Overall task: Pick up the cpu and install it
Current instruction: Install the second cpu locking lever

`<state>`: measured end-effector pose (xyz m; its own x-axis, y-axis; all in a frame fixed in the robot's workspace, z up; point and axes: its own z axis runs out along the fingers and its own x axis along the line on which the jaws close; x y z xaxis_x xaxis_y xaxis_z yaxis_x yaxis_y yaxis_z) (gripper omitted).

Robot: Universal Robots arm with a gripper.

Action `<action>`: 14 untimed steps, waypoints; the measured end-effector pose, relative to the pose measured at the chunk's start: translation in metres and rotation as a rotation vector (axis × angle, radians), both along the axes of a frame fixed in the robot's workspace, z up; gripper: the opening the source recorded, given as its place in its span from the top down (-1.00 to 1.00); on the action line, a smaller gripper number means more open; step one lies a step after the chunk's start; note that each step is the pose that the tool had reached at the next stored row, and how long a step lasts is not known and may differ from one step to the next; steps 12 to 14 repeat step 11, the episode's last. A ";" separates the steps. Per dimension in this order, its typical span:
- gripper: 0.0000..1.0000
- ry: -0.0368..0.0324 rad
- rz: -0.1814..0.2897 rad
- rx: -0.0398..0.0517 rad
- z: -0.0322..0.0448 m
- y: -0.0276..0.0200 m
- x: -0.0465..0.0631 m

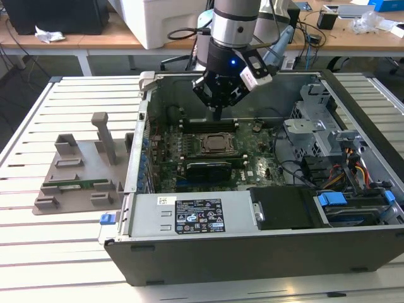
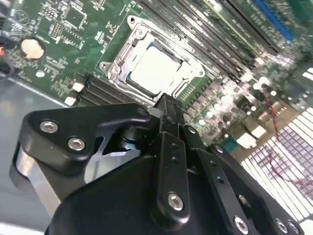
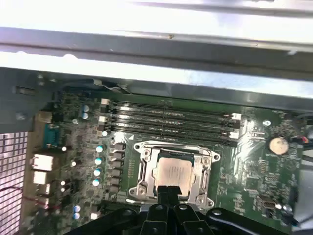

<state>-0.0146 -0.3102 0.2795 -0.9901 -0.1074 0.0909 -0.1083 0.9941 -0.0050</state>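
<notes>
The cpu already sits flat in the socket on the motherboard, inside the open case lying on the counter, so it appears seated where it belongs. The gripper hangs just above the socket's edge; in both wrist views its jaws are pressed together with nothing between them, apparently clear of the chip.

I see the computer case lying open on the slatted table, with a fixture tray beside it on the exterior view's left. The motherboard lies inside. My gripper hangs above the socket, where the cpu sits, memory slots just beside it.
</notes>
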 end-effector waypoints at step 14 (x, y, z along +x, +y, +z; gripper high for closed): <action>0.79 0.0000 0.000 -0.0001 0.0022 0.0000 0.000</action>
